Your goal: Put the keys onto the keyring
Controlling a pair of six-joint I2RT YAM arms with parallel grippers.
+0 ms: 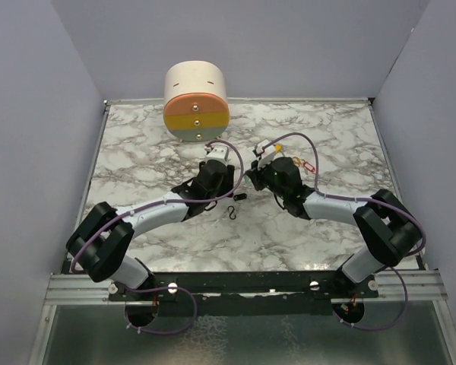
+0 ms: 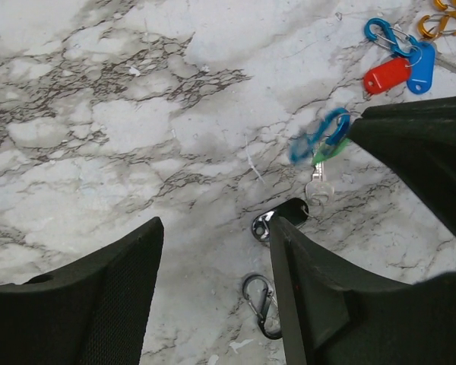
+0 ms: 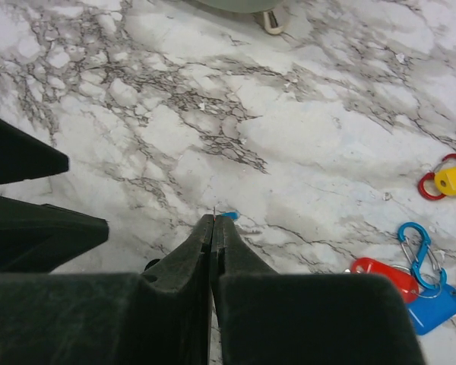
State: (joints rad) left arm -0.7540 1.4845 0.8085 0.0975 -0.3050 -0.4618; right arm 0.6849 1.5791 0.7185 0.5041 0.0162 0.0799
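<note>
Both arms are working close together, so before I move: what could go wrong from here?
1. The right gripper pinches the blue clip only at its edge. The clip and the hanging green key look blurred, so they may slip free.
2. The open left gripper sits right beside the right one, so a careless approach could make them collide.
3. Lowering it could knock the black carabiner.

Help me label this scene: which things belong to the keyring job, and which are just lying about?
Job: red key, blue key, yellow key, green key, held blue clip, loose black clip.
Lying about: round drum at the back.
</note>
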